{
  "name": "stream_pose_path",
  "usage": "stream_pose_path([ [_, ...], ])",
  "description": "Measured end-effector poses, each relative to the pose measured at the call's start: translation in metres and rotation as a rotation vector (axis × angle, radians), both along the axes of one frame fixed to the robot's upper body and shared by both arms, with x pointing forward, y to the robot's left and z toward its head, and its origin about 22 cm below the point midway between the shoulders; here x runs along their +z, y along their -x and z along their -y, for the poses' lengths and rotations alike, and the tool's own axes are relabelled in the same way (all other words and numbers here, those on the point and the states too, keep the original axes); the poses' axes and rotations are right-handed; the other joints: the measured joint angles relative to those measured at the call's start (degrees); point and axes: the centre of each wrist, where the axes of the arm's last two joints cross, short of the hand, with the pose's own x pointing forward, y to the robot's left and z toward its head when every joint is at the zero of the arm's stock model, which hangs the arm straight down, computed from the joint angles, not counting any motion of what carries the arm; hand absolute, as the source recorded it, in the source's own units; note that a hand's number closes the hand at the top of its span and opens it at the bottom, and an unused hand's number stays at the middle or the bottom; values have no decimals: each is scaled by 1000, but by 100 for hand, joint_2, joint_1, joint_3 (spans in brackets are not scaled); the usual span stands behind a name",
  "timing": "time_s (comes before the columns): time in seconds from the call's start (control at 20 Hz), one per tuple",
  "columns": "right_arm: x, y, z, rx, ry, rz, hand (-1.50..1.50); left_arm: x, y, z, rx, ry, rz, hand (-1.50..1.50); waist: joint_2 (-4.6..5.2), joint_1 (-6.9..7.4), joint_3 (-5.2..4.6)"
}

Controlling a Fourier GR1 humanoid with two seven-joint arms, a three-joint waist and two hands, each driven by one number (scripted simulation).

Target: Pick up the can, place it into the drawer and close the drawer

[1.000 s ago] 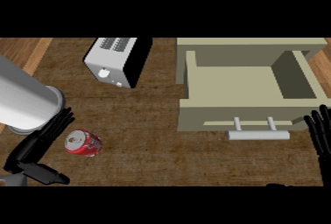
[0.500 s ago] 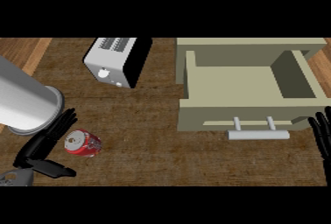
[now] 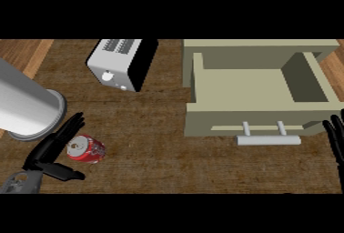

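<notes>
The left hand [image 3: 50, 150] lies open at the can's [image 3: 85, 149] 9 o'clock (nothing gripped). The right hand [image 3: 334, 136] rests open at 3 o'clock of the open drawer [image 3: 259, 86].

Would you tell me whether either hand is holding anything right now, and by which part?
Nothing is held. The left hand is open beside the can, not closed round it; the right hand rests open.

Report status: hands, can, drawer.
Left hand open beside the red metal can, not gripping. Right hand open, resting at right edge. Beige drawer open; nothing between can and drawer.
</notes>
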Motion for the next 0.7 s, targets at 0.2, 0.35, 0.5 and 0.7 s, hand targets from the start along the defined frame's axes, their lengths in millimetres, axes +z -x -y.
stream_pose_path([
  [0.2,1,5,3,6,-2,-10,-150,-2,-4,4,-4,-2,6,-150,-2,1,1],
  [0.35,0,8,2,7,-5,-7,-150,-5,-4,5,-2,1,1,-150,0,-5,0],
  [0.5,4,10,-1,6,-4,-9,-150,-4,-7,9,-12,9,-2,-150,-4,6,1],
  [0.7,7,11,2,2,-9,-1,-150,-7,-16,20,-23,15,-6,-150,-1,-4,0],
])
